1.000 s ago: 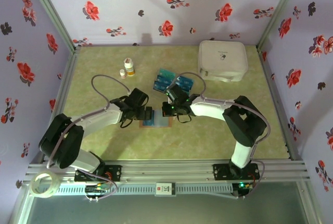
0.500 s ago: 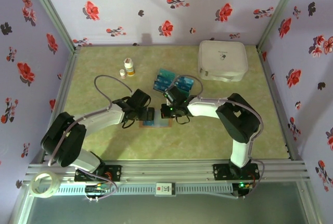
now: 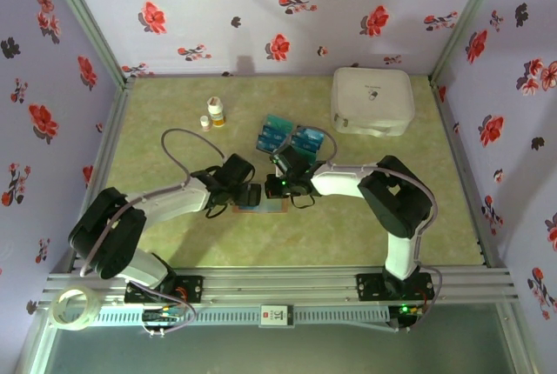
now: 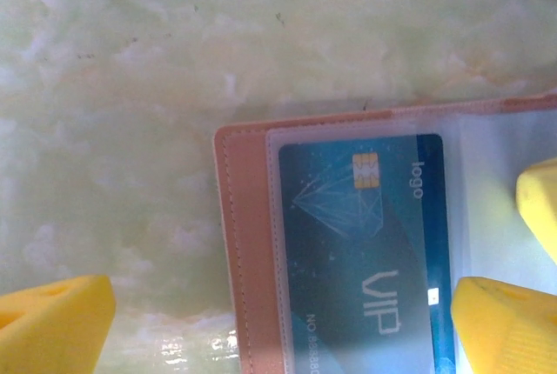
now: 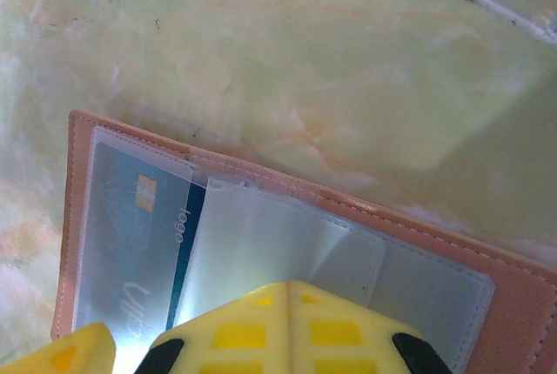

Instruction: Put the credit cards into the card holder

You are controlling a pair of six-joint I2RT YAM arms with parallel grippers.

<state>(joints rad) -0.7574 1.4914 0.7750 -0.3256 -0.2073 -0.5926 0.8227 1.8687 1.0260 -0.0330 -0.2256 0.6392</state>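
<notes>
The brown card holder (image 3: pixel 264 207) lies open on the table between both grippers. In the left wrist view its stitched edge (image 4: pixel 244 252) frames a clear sleeve holding a teal credit card (image 4: pixel 365 235) marked VIP. My left gripper (image 3: pixel 251 195) is open, and its yellow fingertips (image 4: pixel 54 322) straddle the holder's left end without touching the card. My right gripper (image 5: pixel 290 291) is shut, its tips over the holder's empty clear sleeves (image 5: pixel 261 235). That same credit card (image 5: pixel 130 235) sits in the left pocket of the holder (image 5: pixel 435 217). More teal credit cards (image 3: pixel 288 136) lie in a loose pile behind the grippers.
A large white rounded case (image 3: pixel 372 100) stands at the back right. Two small bottles (image 3: pixel 214 114) stand at the back left of the pile. A roll of tape (image 3: pixel 74 309) rests on the front rail at the left. Patterned walls close three sides.
The left gripper has edged a little to the right, further over the holder. The right gripper has shifted slightly left. Both jaws keep their state.
</notes>
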